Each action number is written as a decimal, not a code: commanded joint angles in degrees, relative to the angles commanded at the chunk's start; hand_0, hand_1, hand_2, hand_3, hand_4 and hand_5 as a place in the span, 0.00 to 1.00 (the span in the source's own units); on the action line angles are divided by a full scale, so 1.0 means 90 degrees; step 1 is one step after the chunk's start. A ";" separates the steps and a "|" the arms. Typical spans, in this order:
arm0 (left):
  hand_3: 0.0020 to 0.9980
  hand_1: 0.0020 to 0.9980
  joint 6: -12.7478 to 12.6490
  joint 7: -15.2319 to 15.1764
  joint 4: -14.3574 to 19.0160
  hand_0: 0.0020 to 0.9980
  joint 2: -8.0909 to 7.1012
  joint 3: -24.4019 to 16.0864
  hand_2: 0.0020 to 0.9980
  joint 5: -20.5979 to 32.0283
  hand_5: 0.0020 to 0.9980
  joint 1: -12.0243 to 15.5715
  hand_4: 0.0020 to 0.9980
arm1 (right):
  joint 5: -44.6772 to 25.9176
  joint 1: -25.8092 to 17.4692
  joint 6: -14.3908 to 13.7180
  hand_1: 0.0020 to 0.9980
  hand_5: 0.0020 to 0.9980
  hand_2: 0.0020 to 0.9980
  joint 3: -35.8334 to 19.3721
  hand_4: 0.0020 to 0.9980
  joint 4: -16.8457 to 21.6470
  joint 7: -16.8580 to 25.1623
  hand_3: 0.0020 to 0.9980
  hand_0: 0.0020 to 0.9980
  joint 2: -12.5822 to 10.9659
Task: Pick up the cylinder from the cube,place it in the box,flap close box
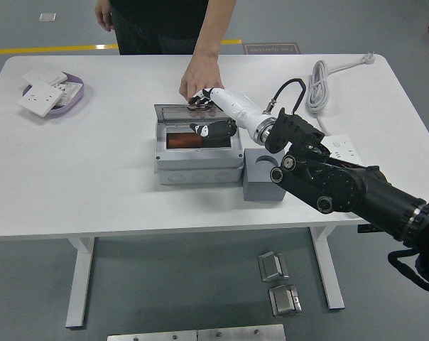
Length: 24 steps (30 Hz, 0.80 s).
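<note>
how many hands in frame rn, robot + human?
3. The robot's right hand is on the box lid; one person's hand rests on the lid's far edge beside it, the other hangs at the picture's top. The robot's left hand is out of view.
</note>
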<state>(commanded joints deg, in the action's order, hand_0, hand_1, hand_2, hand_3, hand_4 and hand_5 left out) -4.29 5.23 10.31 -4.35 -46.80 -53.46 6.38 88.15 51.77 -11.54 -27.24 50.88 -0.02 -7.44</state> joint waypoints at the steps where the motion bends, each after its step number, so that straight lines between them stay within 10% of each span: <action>1: 0.58 0.62 -0.0001 0.0003 0.0000 0.58 0.0003 -0.0014 0.51 -0.0027 0.22 0.0005 0.58 | 0.0039 -0.0033 -0.0004 0.72 0.32 0.73 -0.0025 0.68 0.0074 -0.0014 0.75 0.82 -0.0041; 24: 0.58 0.62 -0.0016 0.0007 0.0000 0.58 0.0040 -0.0096 0.51 -0.0156 0.22 0.0055 0.57 | 0.0454 -0.0619 -0.0082 0.71 0.33 0.73 -0.0257 0.68 0.1024 -0.0203 0.75 0.82 -0.0423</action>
<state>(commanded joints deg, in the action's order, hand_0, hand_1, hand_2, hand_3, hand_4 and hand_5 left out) -4.43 5.30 10.31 -3.98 -47.66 -54.87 6.87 92.24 46.20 -12.28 -29.56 60.09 -1.85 -11.24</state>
